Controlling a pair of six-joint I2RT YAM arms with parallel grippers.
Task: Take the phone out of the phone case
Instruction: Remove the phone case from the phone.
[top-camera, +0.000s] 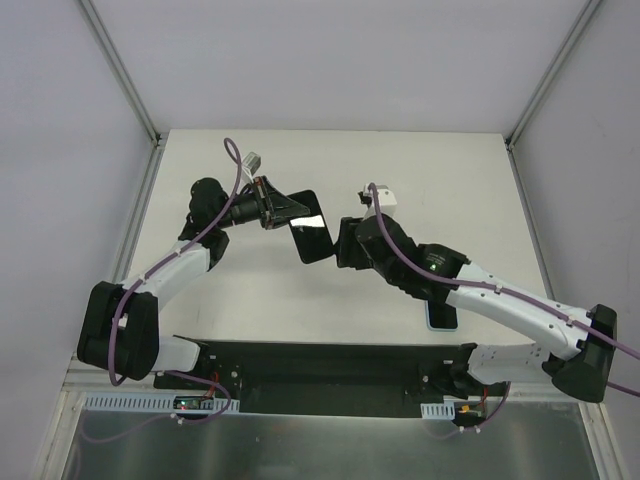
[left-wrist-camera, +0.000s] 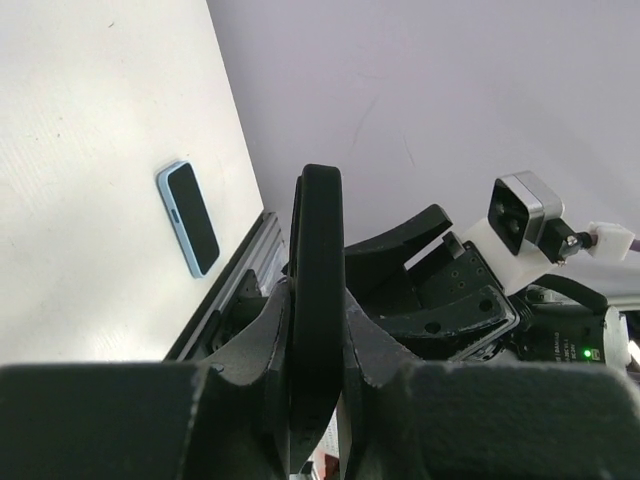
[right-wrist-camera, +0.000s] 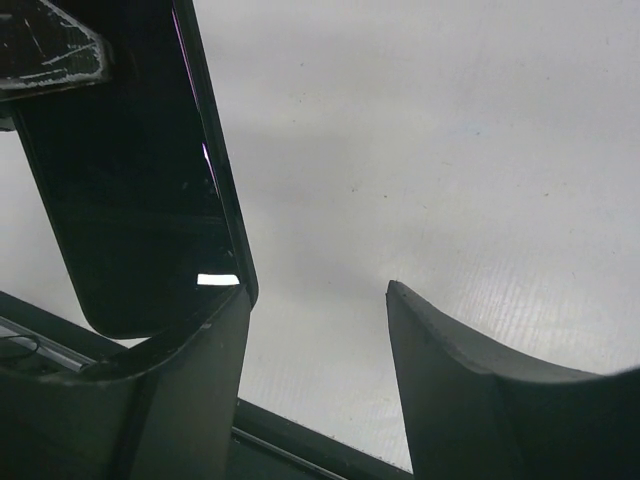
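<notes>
My left gripper is shut on the phone, a glossy black slab held in the air above the middle of the table. In the left wrist view the phone stands edge-on between the fingers of this gripper. My right gripper is open at the phone's right edge. In the right wrist view the phone lies outside the left finger, and the gap of the gripper is empty. A second phone with a pale blue rim lies flat on the table under my right forearm. It also shows in the left wrist view, with a dark screen.
The white table has metal frame rails along its left and right sides. A black base plate runs along the near edge between the arm bases. The right arm's white wrist camera sits close to the phone.
</notes>
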